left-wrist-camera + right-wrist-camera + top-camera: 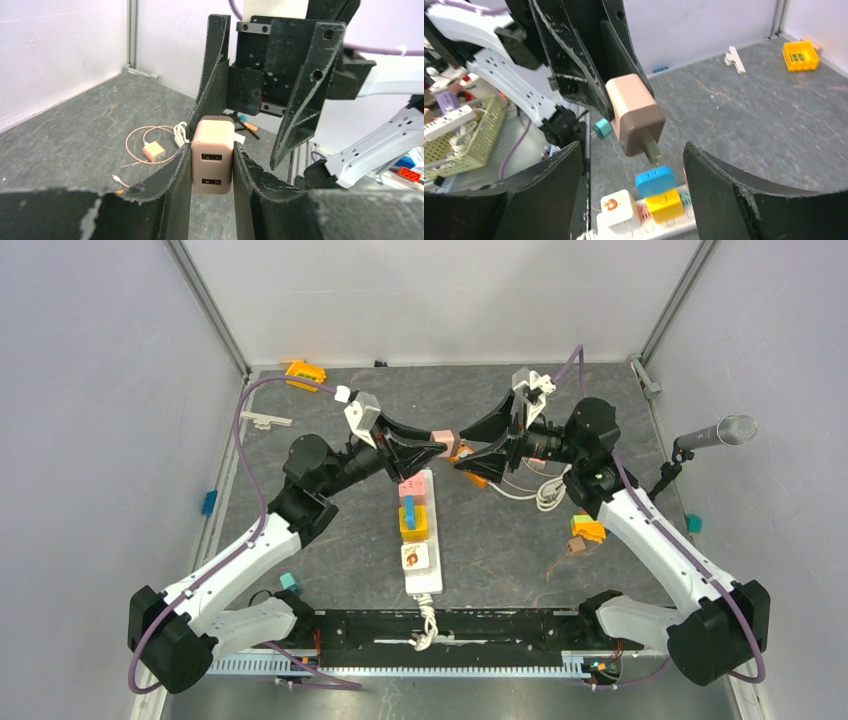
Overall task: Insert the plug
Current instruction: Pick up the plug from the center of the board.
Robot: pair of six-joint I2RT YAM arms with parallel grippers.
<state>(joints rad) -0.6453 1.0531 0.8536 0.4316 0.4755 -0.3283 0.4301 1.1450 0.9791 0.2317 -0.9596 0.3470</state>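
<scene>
Left pincer point(212, 150) is pinching the plug point(212, 161) by its two side faces, with both fingers pressing flat against the pink body. The two USB ports are facing the left wrist camera.

- Plug position: it is hanging in the air just past the far end of the strip point(424, 580), clear of the bench point(330, 540).
- In the right wrist view the prongs point(652, 149) are tilting downward, toward the right arm's side. They are sitting above the strip and touching none of it.
- Right pincer point(478, 455) is standing spread wide, just past the strip's far end on the right, facing the left pincer. Its fingers are flanking the plug, with a gap showing on each side.
- Strip: it is lying lengthwise on the bench between the two arms. It is carrying, from the far end, a pink block point(413, 487), a blue block point(409, 508), a yellow block point(414, 526) and a white block point(416, 557).
- A coiled white cable point(547, 492) is lying to the right of the strip.
- An orange box point(305, 372) is sitting well to the far left of the strip.
</scene>
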